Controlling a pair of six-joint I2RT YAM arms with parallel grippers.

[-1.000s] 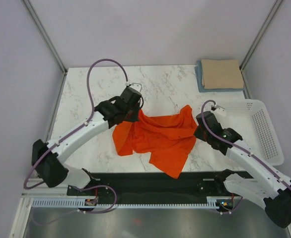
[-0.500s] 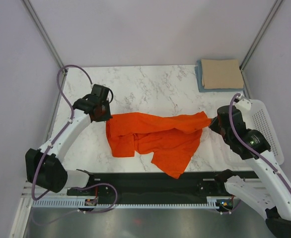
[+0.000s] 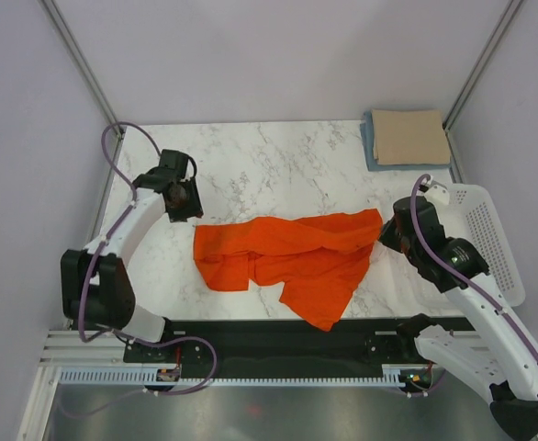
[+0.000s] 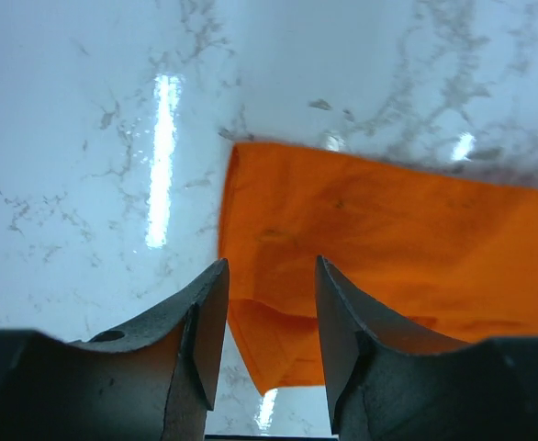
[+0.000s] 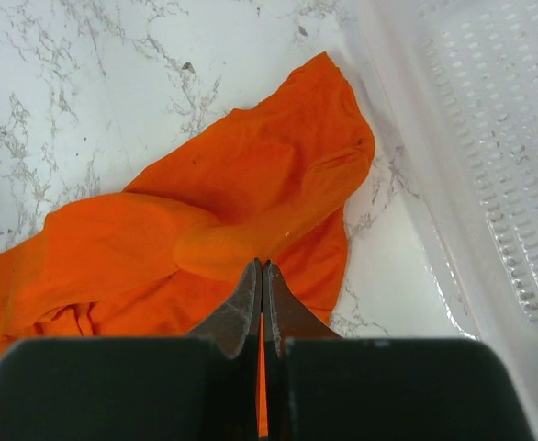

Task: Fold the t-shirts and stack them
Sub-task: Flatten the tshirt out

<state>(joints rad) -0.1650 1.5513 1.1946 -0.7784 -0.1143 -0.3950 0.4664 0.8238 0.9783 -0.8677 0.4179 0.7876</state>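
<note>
I see the orange t-shirt (image 3: 297, 253) lying crumpled across the middle of the marble table (image 3: 287, 156). My left gripper (image 4: 269, 276) hangs spread open near its left end, holding nothing. My right gripper (image 5: 262, 268) is pinched tight on its right corner, beside the white basket (image 3: 494, 248). At the far right corner, the tan t-shirt (image 3: 409, 136) sits folded on the blue t-shirt (image 3: 369, 147).

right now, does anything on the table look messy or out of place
The orange t-shirt, its corner pinched by the right pincer, lies rumpled and twisted mid-table, a flap reaching the near edge, unlike the neatly folded tan t-shirt in the far right corner.
</note>
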